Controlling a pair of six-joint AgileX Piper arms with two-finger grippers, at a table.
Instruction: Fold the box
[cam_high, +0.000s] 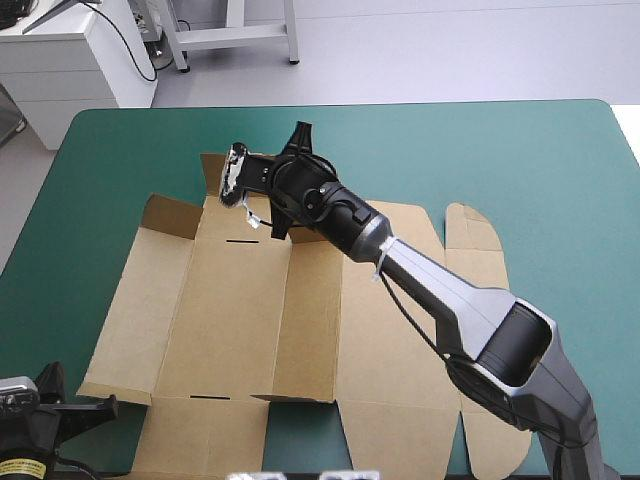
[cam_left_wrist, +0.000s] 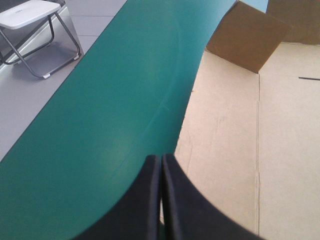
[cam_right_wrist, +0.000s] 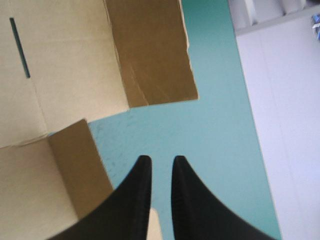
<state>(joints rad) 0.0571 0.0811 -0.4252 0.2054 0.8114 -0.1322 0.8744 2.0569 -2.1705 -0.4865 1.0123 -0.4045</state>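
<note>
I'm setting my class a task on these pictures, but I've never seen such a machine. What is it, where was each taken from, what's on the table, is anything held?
It is a robot with two arms, each ending in a two-fingered pincer. One picture looks down from above and behind; the other two come from cameras on each wrist, looking along the pincer. On the teal-green table lies a brown box, a cut sheet, mostly flat, several flaps raised. The left pincer is shut beside the box's edge; the right pincer is slightly open over the box. Neither seems to hold anything.
</note>
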